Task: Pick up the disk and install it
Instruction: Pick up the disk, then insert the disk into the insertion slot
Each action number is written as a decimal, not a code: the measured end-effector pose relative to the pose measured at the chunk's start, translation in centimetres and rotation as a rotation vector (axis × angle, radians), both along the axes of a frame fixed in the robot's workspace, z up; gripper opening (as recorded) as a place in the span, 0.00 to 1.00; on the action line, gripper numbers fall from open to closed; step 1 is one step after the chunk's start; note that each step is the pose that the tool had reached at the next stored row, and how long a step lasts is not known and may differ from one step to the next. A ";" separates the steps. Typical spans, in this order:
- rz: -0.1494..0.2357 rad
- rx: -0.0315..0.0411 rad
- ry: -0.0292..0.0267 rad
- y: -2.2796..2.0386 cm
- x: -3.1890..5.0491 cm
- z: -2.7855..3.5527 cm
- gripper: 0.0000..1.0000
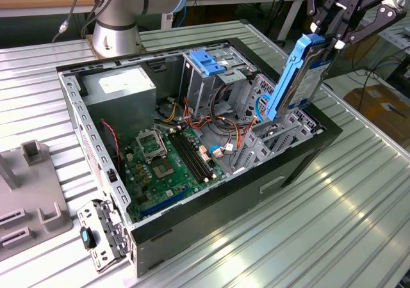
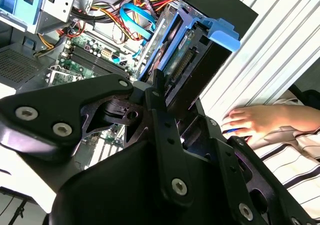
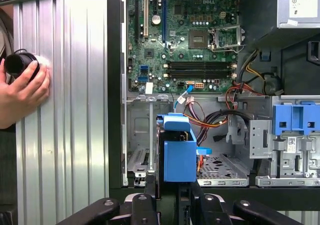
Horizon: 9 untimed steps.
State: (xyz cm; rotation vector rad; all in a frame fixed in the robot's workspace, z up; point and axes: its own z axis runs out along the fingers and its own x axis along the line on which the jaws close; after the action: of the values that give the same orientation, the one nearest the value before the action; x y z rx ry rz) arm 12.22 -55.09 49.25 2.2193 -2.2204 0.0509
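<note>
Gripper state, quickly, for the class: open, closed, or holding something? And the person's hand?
Gripper: closed on the disk, tilted over the open case.
Person's hand: resting on the table, against a small black cylinder.

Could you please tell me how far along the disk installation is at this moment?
Done: the disk is picked up, clamped at its upper end by the gripper. In hand: it hangs tilted over the open computer case, lower end at the drive bay. Left: it is not yet seated flat in that bay.
</note>
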 end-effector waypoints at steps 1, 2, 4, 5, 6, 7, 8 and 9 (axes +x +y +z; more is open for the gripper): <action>0.000 0.0001 0.0000 0.00 0.00 -0.01 0.35; 0.000 0.0001 0.0000 0.00 0.00 -0.01 0.35; 0.000 0.0001 0.0000 0.00 0.00 -0.01 0.35; 0.000 0.0001 0.0000 0.00 0.00 -0.01 0.35; 0.000 0.0000 0.0000 0.00 0.00 -0.07 0.35; 0.000 0.0001 0.0000 0.00 0.00 -0.14 0.35; 0.000 0.0001 0.0000 0.00 0.00 -0.14 0.35; 0.000 0.0001 0.0000 0.00 0.00 -0.14 0.35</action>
State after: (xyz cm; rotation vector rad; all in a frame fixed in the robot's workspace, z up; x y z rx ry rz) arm 12.22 -55.09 49.11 2.2193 -2.2205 0.0509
